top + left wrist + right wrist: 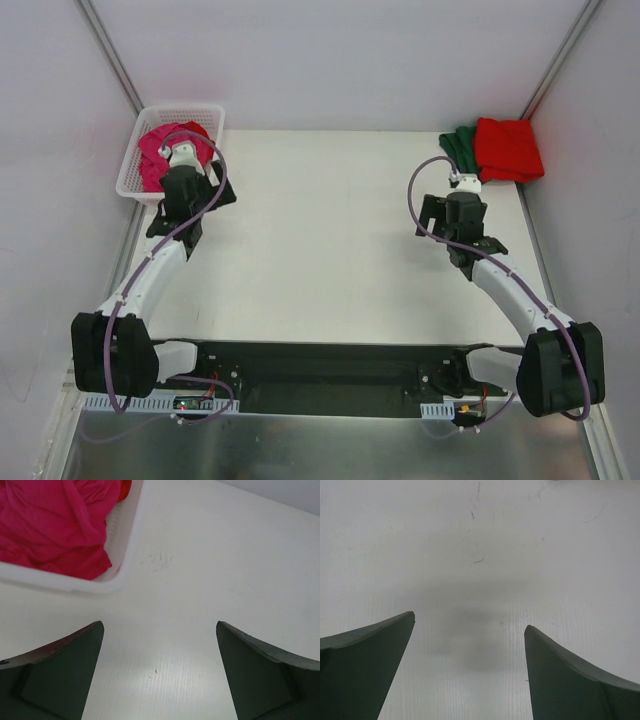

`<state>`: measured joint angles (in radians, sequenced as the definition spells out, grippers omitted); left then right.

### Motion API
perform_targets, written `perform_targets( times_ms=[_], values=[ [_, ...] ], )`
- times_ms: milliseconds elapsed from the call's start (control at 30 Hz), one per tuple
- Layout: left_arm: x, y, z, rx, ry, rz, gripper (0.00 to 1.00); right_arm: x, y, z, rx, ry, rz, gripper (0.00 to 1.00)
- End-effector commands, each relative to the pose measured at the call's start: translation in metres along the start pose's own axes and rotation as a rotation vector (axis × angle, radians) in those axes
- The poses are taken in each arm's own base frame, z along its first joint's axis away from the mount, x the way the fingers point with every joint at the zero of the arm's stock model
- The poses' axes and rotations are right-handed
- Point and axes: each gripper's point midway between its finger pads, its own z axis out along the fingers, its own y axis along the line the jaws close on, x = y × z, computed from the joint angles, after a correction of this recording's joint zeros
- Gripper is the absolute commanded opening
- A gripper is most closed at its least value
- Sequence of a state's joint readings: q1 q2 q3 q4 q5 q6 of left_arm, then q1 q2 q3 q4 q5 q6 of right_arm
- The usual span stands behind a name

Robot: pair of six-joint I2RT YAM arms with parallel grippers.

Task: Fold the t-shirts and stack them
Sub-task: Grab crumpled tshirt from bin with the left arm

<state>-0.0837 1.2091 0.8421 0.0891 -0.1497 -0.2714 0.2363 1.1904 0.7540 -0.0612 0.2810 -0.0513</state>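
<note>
Upper right: folded red shirt [508,148] overlaps folded green shirt [460,147]. Upper left: pink shirt [157,150] lies crumpled in basket [134,186], not yet folded. Roughly half appears done. Left tool [160,628] and right tool [469,620] stand wide open, empty.

Both the left gripper [159,625] and right gripper [469,621] gape wide, pointing more forward than down.

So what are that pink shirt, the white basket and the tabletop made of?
The pink shirt looks like soft matte cloth: it lies in loose folds. The basket seems white moulded plastic, smooth, slightly shiny, with lattice walls. The table looks matte white with fine ribs and scuffs, perhaps plastic board; hard to say.
</note>
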Motion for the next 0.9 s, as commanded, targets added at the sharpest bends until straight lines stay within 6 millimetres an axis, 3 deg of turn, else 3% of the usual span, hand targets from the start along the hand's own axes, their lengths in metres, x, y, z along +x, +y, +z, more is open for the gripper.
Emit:
perform_targets(
  times_ms=[0, 33, 100, 167, 433, 700, 867],
  values=[
    [-0.035, -0.020, -0.005, 0.076, 0.003, 0.062, 0.97, -0.013, 0.019, -0.010, -0.047, -0.024, 0.033, 0.96],
    [-0.052, -0.025, -0.006, 0.087, -0.022, 0.076, 0.97, -0.012, 0.022, -0.011, -0.053, -0.020, 0.024, 0.96],
    [-0.063, -0.023, -0.008, 0.071, -0.022, 0.117, 0.93, -0.013, 0.023, -0.012, -0.047, -0.023, 0.018, 0.96],
    [-0.088, -0.021, -0.009, 0.037, -0.057, 0.167, 0.93, -0.013, 0.027, -0.014, -0.056, -0.024, 0.012, 0.96],
    [-0.134, 0.009, 0.002, -0.138, -0.076, 0.348, 0.99, -0.003, 0.035, -0.021, -0.083, 0.021, 0.047, 0.96],
    [-0.130, 0.033, 0.045, -0.199, 0.027, 0.431, 0.93, -0.009, 0.031, -0.045, -0.085, 0.021, 0.039, 0.96],
    [-0.114, 0.074, 0.072, -0.222, 0.128, 0.319, 0.81, -0.014, 0.026, -0.057, -0.073, 0.025, 0.019, 0.96]
  ],
)
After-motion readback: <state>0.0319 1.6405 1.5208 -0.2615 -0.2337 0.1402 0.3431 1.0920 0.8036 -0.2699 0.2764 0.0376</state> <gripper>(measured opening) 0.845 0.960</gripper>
